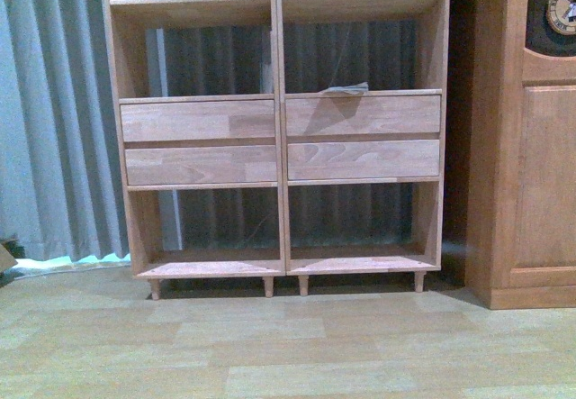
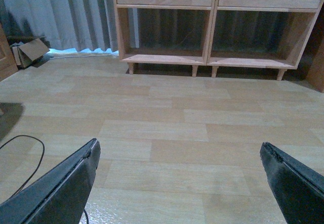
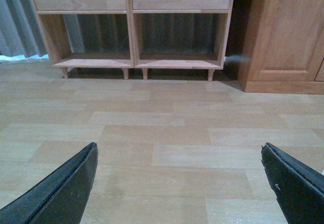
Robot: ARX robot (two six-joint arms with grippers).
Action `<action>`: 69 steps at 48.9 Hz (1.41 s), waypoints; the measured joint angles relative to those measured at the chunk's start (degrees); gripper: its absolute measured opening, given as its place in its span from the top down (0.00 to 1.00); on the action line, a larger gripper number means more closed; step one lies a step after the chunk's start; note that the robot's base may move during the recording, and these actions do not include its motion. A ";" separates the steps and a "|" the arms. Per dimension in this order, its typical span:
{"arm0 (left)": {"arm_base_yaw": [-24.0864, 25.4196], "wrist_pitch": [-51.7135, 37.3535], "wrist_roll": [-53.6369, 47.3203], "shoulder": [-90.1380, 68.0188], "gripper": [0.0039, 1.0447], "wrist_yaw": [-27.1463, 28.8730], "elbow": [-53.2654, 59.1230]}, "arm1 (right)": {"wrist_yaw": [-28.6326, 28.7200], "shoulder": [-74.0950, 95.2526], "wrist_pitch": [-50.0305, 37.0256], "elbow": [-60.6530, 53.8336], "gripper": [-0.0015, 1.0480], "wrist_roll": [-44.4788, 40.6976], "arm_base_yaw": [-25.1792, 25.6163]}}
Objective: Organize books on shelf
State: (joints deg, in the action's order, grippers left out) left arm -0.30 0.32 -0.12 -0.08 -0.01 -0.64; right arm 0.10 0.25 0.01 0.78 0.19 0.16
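front view shows no clear book; left gripper (image 2: pixel 178 144) and right gripper (image 3: pixel 178 146) gape wide, empty. risk: a blind reach could strike shelf (image 1: pixel 198 122).

shelf (image 1: pixel 279 138) top: cut off | clock (image 1: pixel 564 7): cut by right edge | grey item (image 1: pixel 346 88) above drawers (image 1: pixel 364 115): unclear

The shelf (image 1: pixel 200 121) is pale wood, curtain (image 1: pixel 54 120) grey, cabinet (image 1: pixel 540 174) darker orange-brown, floor (image 1: pixel 288 345) beige planks
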 joint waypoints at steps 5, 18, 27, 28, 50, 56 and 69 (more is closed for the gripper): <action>0.00 0.00 0.00 0.00 0.07 0.00 0.00 | 0.00 0.00 0.00 0.00 0.07 0.00 0.00; 0.00 0.00 0.00 0.00 0.07 0.00 0.00 | 0.00 0.00 0.00 0.00 0.07 0.00 0.00; 0.00 0.00 0.00 0.00 0.07 0.00 0.00 | 0.00 0.00 0.00 0.00 0.07 0.00 0.00; 0.00 0.00 0.00 0.00 0.07 0.00 0.00 | 0.00 0.00 0.00 0.00 0.07 0.00 0.00; 0.00 0.00 0.00 0.00 0.07 0.00 0.00 | 0.00 0.00 0.00 0.00 0.07 0.00 0.00; 0.00 0.00 0.00 0.00 0.07 0.00 0.00 | 0.00 0.00 0.00 0.00 0.07 0.00 0.00; 0.00 0.00 0.00 0.00 0.07 0.00 0.00 | 0.00 0.00 0.00 0.00 0.07 0.00 0.00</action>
State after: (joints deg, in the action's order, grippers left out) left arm -0.30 0.32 -0.12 -0.08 -0.01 -0.64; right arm 0.10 0.25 0.01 0.78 0.19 0.16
